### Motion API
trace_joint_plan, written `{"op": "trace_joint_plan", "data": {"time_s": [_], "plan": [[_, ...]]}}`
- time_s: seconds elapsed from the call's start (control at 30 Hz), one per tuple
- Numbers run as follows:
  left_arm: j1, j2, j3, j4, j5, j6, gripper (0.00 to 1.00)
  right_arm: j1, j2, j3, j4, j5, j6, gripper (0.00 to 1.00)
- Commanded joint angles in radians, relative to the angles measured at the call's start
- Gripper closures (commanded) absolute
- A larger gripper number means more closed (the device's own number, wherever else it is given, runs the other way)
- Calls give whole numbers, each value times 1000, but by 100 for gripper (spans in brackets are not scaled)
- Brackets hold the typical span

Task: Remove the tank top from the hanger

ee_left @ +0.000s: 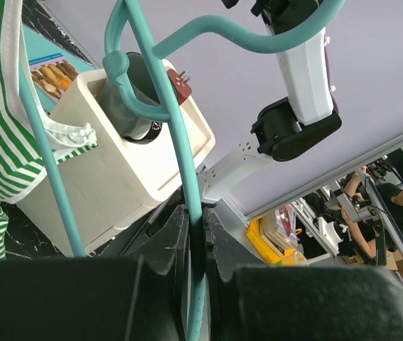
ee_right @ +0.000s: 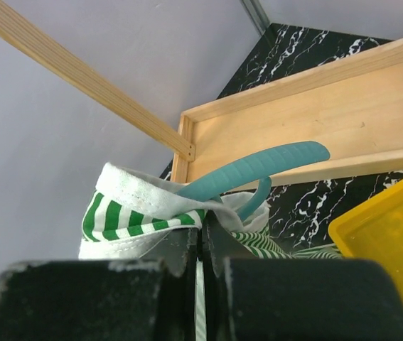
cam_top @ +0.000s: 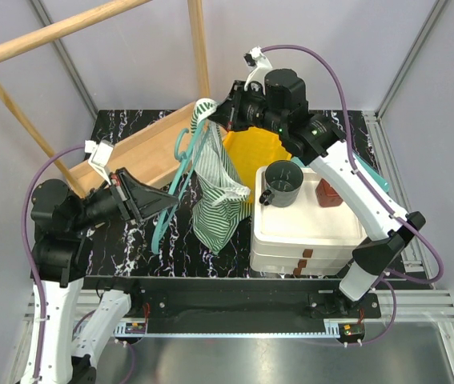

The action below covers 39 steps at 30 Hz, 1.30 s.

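**Left to right.** Your left gripper (cam_top: 153,202) was clamped on one thin arm of the hanger (ee_left: 175,121), the teal rod pinched between its fingers and running up toward the hook. The tank top (cam_top: 217,204) hung from the hanger in mid-air between the two arms, its lower folds just beside the white drawer box (cam_top: 307,232). Your right gripper (cam_top: 220,114) was closed on the top edge of the striped cloth, right where it wrapped over the hanger's upper end.

The step in hand appeared to be freeing that shoulder. To do it well, you needed to hold the hanger steady with the left. With the right, you needed to draw the cloth up and outward past the arm's tip, not straight down. A downward pull risked snagging the strap or twisting the rod out of the left grip.
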Motion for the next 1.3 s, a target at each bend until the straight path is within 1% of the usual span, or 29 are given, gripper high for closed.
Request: {"op": "trace_joint_plan", "data": {"time_s": [0.0,0.03,0.07,0.1,0.17,0.2,0.23,0.3,0.43,0.5,0.53,0.57,0.63,0.67,0.73,0.77,0.83,0.87,0.9,0.97,1.07,1.17,1.2,1.27], "plan": [[-27,-46,104,-27,123,82,100,-102,4,23,17,163,-11,99],[-27,-38,123,-49,111,99,100,-105,-5,-2,16,164,-14,99],[-28,-32,136,-117,96,122,100,-110,-11,-17,19,169,-15,98],[-27,-26,158,-159,52,177,100,-111,-28,-31,17,168,-15,98],[-27,-9,201,-257,1,222,100,-111,-43,-66,23,161,-23,96],[-28,-6,206,-271,-39,246,100,-111,-53,-77,26,151,-24,95],[-27,0,209,-277,-48,247,100,-111,-57,-97,35,132,-32,100],[-27,6,206,-279,-42,239,100,-111,-56,-103,49,112,-28,100],[-27,3,210,-274,-44,237,100,-116,-13,-57,48,102,-28,100],[-28,-11,230,-274,-97,245,100,-116,16,-39,48,63,-21,100],[-28,-18,242,-276,-129,253,100,-116,27,-26,48,18,-3,100],[-28,-23,259,-303,-225,265,100,-114,47,-22,49,-4,6,100],[-27,-31,323,-351,-350,311,100,-108,59,-16,48,-50,20,100],[-28,-35,342,-397,-478,325,100,-90,65,-17,49,-55,17,100],[-28,-46,376,-425,-589,349,100,-56,69,-16,46,-50,-10,100],[-27,-54,379,-441,-681,354,100,-18,73,-13,42,-46,-20,100],[-28,-73,379,-455,-754,359,100,19,79,1,11,-18,-44,100],[-27,-80,376,-460,-812,357,100,54,82,3,0,-7,-49,100],[-27,-95,373,-463,-837,357,100,73,81,-9,-7,23,-57,100],[-28,-118,367,-469,-904,354,100,128,73,-38,-11,42,-63,100],[-28,-139,367,-472,-967,357,100,176,70,-109,-14,65,-64,100],[-27,-153,371,-472,-995,363,100,252,72,-175,-27,115,-80,100],[-27,-152,371,-472,-996,366,100,298,75,-195,-32,152,-93,100],[-28,-150,367,-472,-1003,368,100,346,85,-201,-50,166,-95,100]]}}
